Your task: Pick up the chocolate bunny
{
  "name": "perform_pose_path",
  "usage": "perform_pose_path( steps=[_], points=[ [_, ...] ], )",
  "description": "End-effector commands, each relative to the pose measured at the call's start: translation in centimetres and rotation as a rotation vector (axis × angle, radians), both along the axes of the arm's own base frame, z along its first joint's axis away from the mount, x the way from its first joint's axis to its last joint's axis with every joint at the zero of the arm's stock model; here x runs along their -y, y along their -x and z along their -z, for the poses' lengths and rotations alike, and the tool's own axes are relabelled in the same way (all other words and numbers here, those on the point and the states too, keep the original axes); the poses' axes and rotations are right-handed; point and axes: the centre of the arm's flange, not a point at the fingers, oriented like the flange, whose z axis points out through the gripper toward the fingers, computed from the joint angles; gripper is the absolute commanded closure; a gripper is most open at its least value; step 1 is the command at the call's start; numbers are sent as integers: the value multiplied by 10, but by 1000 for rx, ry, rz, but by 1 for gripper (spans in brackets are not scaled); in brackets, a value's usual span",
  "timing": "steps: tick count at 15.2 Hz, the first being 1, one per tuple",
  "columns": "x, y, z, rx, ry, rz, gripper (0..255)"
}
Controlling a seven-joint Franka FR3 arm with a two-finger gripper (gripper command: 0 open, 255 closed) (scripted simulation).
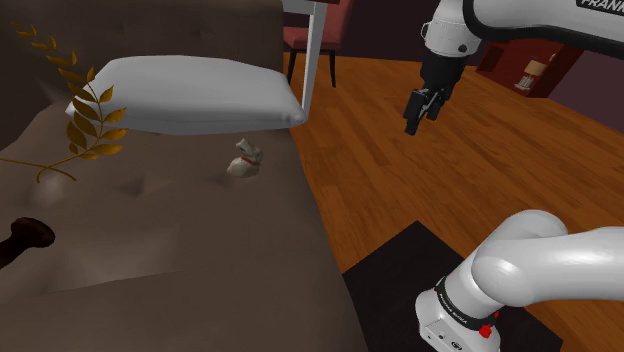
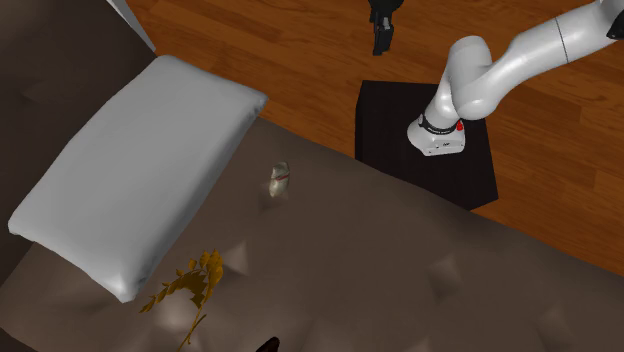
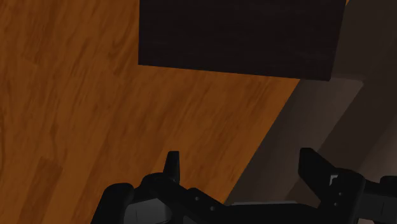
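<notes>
place: I am in a home living room | evidence: brown tufted sofa [image 1: 180, 250], white pillow [image 1: 190, 95] | wooden plank floor [image 1: 400, 180] | red-seated chair [image 1: 296, 40], shelf [image 1: 530, 70] beyond

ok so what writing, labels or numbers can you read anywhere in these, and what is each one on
"FRANK", running off the picture's edge: pale letters on a dark panel of the upper arm link, in the shoulder view.
Tiny pale print on the dark band around the arm's base joint: too small to read.
The small pale bunny figure with a red ribbon and the big white pillow carry no writing that I can make out.
</notes>
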Motion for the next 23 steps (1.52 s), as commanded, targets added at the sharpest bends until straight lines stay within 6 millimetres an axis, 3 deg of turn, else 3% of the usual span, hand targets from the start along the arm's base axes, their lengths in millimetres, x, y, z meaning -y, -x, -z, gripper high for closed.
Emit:
perform_pose_path(
  steps=[1, 11, 23],
  points=[
    [0, 0, 0, 0, 0, 0, 0],
    [-74, -72, 39, 72, -113, -178, 0],
    [-184, -142, 68, 158, -249, -392, 0]
  ],
)
